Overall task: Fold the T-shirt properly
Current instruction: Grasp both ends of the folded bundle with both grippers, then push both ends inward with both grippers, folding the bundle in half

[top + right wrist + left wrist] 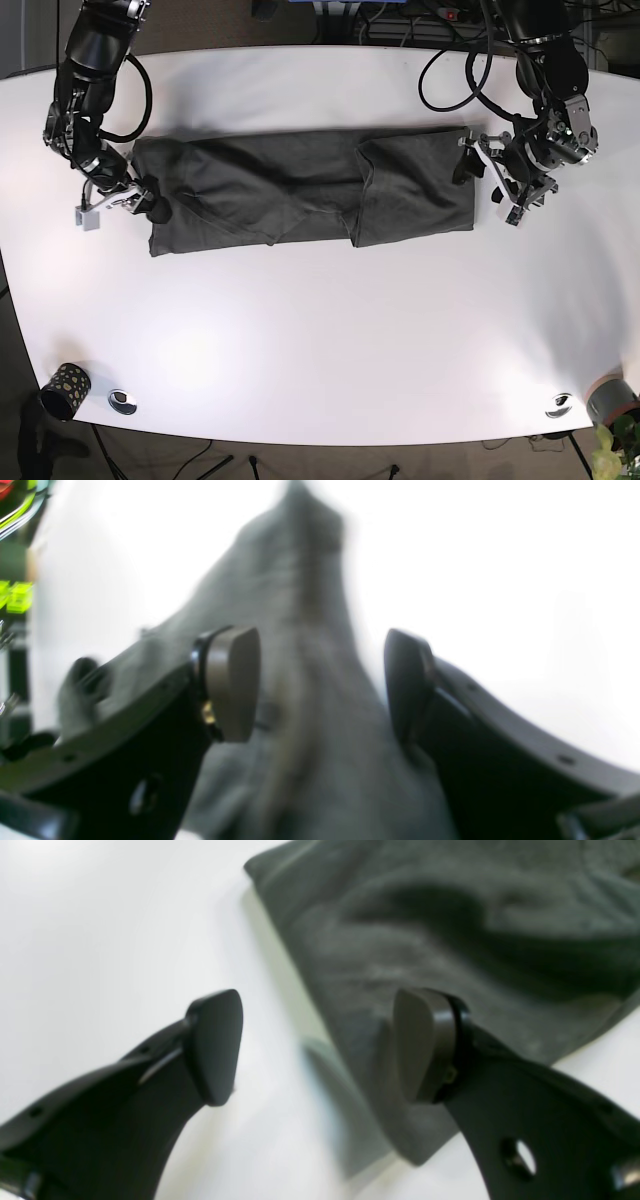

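Base: T-shirt (300, 195) btwn left claw (478, 180) & right claw (150, 200).

Base overhead, whole table (320, 350), wrist views close (blurred), sharing the T-shirt (300, 190)

No text, label, brand, number or sign can be read in any view. Bright green marks (17, 597) are seen at the left edge of the right wrist view, but they are too blurred to be made out as letters or figures.
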You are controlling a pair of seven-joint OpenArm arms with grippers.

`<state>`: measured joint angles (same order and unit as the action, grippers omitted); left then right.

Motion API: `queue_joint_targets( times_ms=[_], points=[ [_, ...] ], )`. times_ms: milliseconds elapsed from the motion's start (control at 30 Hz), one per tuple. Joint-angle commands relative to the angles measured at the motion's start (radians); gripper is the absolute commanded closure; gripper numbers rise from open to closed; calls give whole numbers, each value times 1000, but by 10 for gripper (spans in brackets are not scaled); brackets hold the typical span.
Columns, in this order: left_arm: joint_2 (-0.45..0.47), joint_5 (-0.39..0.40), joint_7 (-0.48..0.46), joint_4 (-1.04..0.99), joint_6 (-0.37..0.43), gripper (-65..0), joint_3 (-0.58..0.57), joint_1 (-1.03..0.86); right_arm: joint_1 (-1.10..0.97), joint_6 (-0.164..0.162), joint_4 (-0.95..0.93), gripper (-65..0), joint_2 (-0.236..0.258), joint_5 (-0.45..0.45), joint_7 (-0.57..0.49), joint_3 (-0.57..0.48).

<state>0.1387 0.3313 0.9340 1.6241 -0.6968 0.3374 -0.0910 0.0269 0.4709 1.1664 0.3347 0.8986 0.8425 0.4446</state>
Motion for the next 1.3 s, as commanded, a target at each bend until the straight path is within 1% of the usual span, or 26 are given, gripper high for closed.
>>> queue_joint_targets(
  times_ms=[0,100,267,400,433,533,633,700,767,800,900,1167,1267],
  points=[
    [11,13,-19,14,-1,-439,2,12,-9,-1,27,-376,-3,4,7,-17],
    [11,19,-19,44,-1,-439,9,7,-25,-1,74,-376,-33,3,7,-56],
    [9,19,-17,140,-1,-439,10,-14,-46,-7,123,-373,-69,1,7,-71],
    [-3,19,-17,166,-1,-439,-1,-17,-46,-7,125,-368,-75,0,7,-71],
    [-15,12,-17,163,-1,-439,-11,-14,-46,-7,125,-349,-75,0,7,-71],
    [-23,12,-17,133,-1,-439,-33,-14,-46,-7,125,-258,-73,0,4,-71],
    [-23,12,-17,81,-1,-435,-39,-14,-43,-7,126,-120,-65,0,2,-71],
    [-21,12,-17,40,-1,-399,-39,-14,-43,-5,128,-38,-64,0,2,-71],
    [-20,12,-19,-2,-1,-354,-41,-14,-45,-5,151,0,-62,0,2,-69],
    [-20,12,-19,-20,-1,-335,-41,-13,-48,-7,172,0,-62,0,2,-68],
    [-20,12,-20,-80,-1,-304,-45,-11,-74,-8,244,0,-62,0,2,-66],
    [-18,12,-20,-120,-1,-300,-45,6,-157,-10,515,0,-64,0,8,-74],
    [-18,12,-20,-120,-1,-301,-54,7,-169,-10,576,0,-67,0,30,-105]
  ],
)
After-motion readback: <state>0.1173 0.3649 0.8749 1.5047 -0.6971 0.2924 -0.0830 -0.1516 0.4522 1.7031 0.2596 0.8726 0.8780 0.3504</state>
